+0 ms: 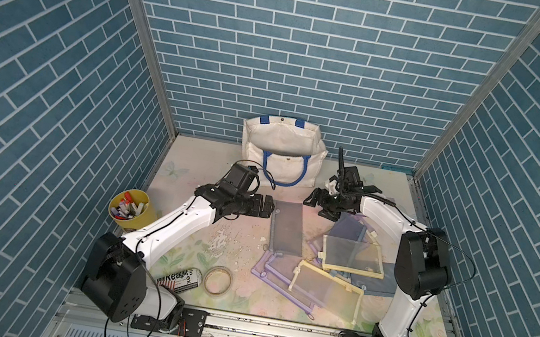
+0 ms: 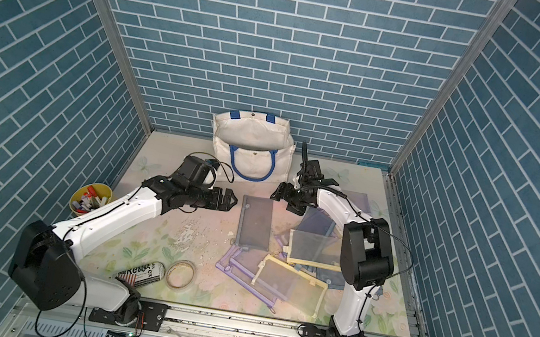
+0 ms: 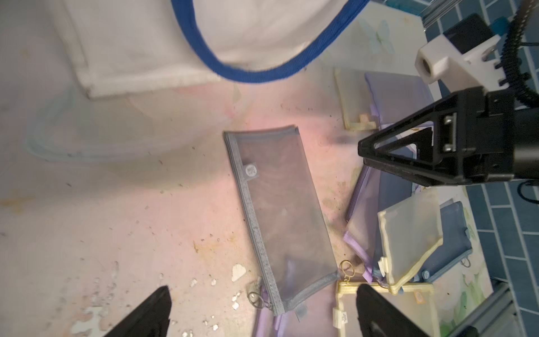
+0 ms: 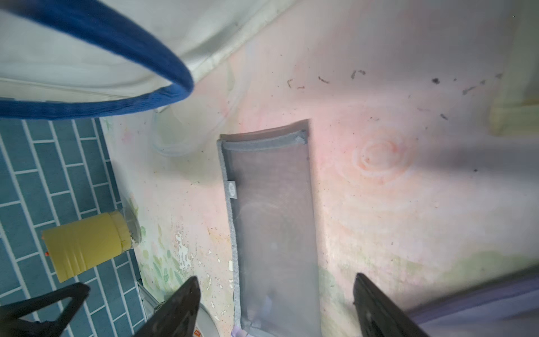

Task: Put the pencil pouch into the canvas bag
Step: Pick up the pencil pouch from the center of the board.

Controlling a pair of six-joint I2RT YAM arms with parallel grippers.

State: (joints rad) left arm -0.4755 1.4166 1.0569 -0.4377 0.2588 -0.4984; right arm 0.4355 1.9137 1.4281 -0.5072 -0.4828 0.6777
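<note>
L gripper (image 1: 270, 209) I've got wide open, empty, tips just beside far-left corner of pencil pouch (image 1: 286, 228), lying flat. R gripper (image 1: 314, 200) open too, by far-right corner. Pouch's long axis points at canvas bag (image 1: 252, 151) beyond. L's nearer, I reckon.

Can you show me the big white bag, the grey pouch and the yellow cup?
canvas bag (image 1: 283, 168), in a top view, front panel inside the handle loop
grey pouch (image 1: 286, 228), in a top view, middle of its mesh
yellow cup (image 1: 132, 225), in a top view, outer wall
</note>
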